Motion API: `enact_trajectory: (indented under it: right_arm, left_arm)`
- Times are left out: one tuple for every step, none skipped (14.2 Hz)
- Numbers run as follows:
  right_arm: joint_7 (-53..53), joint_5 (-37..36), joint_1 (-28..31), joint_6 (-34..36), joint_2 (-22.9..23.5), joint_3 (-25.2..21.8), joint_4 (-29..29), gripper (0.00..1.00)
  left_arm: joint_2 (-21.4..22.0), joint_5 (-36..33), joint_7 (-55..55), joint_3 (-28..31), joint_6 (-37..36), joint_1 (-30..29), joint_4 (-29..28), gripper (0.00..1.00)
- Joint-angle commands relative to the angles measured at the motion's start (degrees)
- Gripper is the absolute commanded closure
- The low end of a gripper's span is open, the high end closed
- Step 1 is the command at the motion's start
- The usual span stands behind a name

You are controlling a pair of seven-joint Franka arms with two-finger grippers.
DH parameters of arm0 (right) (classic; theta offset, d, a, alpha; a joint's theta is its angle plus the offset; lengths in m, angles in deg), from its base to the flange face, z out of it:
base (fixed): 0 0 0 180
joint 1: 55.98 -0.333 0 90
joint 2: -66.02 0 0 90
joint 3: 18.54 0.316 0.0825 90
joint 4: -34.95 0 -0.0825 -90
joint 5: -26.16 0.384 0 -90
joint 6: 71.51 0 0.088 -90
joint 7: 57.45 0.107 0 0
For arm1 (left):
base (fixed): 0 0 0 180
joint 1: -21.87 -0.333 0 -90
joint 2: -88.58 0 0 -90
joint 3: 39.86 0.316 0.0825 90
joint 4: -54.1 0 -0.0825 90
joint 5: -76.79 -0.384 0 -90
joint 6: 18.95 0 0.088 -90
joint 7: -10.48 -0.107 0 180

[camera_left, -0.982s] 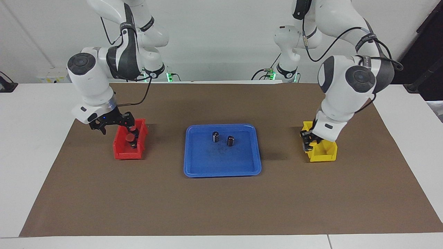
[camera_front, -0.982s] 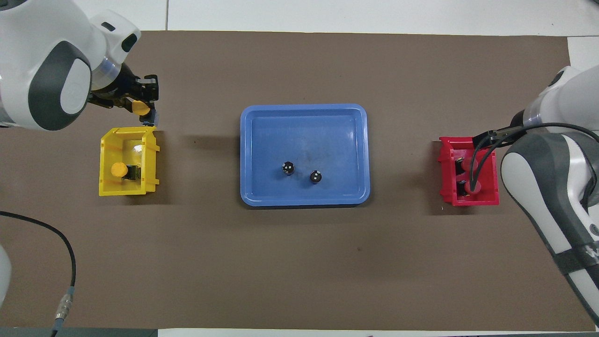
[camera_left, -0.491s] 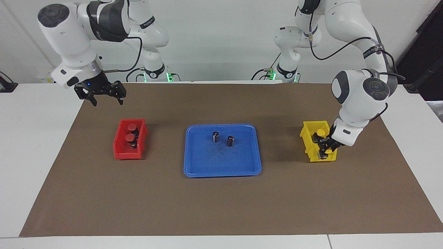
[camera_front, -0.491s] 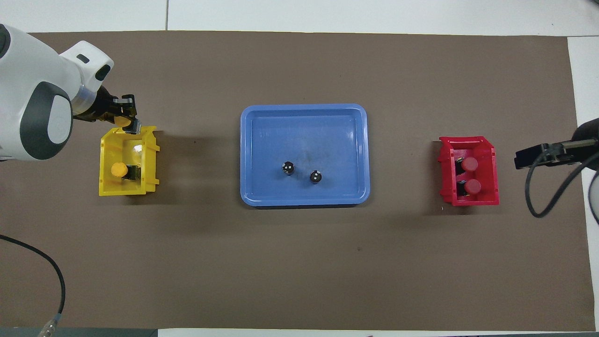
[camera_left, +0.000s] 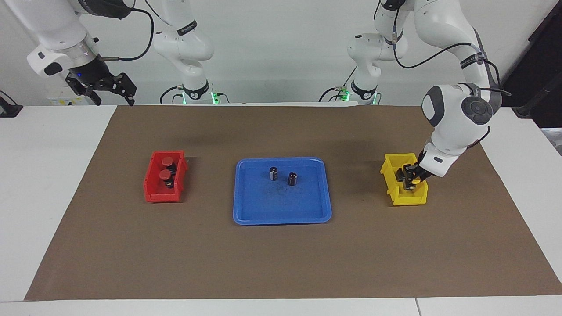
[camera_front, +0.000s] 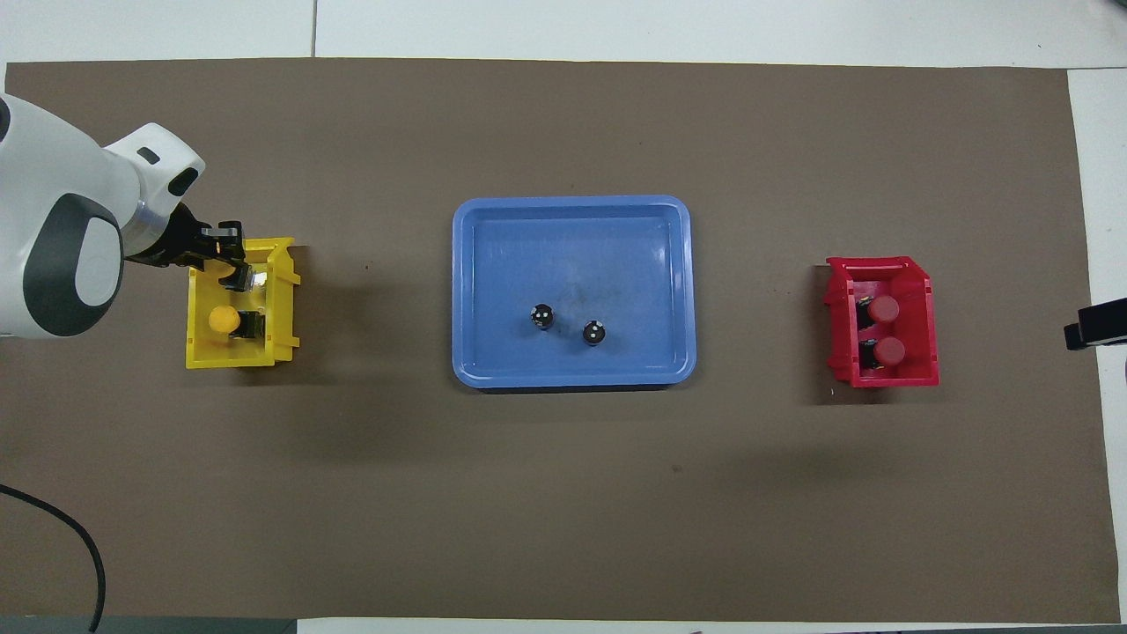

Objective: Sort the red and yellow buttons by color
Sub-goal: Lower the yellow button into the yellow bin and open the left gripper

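Holding yellow button [camera_left: 414,180] over yellow bin [camera_left: 397,199], left end effector [camera_left: 411,181] clamped.

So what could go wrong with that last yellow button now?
The left gripper is shut on a yellow button just over the yellow bin. It might knock the bin's wall. Another yellow button already lies there, so the new one could land on it and tip.

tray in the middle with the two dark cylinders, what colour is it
Blue. The tray shows best in the overhead view, between the red and yellow bins.
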Motion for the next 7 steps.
enact_trajectory:
  right_arm:
    - [0.85, -0.38, -1.86, 1.86, 3.24, -1.11, 3.85, 0.01]
    - [0.85, -0.38, -2.65, 2.48, 3.78, -2.51, 4.4, 0.01]
    - [0.94, -0.47, -3.53, 2.83, 3.87, -3.05, 4.58, 0.01]
    - [1.02, -0.47, -3.97, 3.53, 4.13, -3.23, 5.11, 0.01]
    - [1.03, -0.47, -4.06, 3.63, 4.4, -3.23, 5.72, 0.01]
    - [1.03, -0.47, -4.06, 3.89, 4.83, -3.23, 6.25, 0.01]
    - [1.03, -0.47, -4.06, 4.76, 4.92, -3.66, 6.25, 0.01]
  left_arm:
    - [2.13, 0.65, 1.15, -0.47, 4.0, -1.44, -4.08, 0.98]
    - [2.57, 0.82, 2.99, -0.56, 6.97, -1.36, -5.66, 0.98]
    - [2.75, 0.83, 3.88, -0.56, 9.01, -1.18, -6.81, 0.98]
    - [2.66, 1.0, 4.32, -0.56, 9.9, -0.83, -7.25, 0.98]
    - [2.49, 1.09, 5.02, -0.65, 10.25, -0.65, -7.6, 0.98]
    - [2.23, 1.26, 5.72, -0.82, 10.78, -0.13, -7.87, 0.98]
    - [2.22, 1.27, 5.82, -0.74, 10.96, 0.57, -7.87, 0.98]
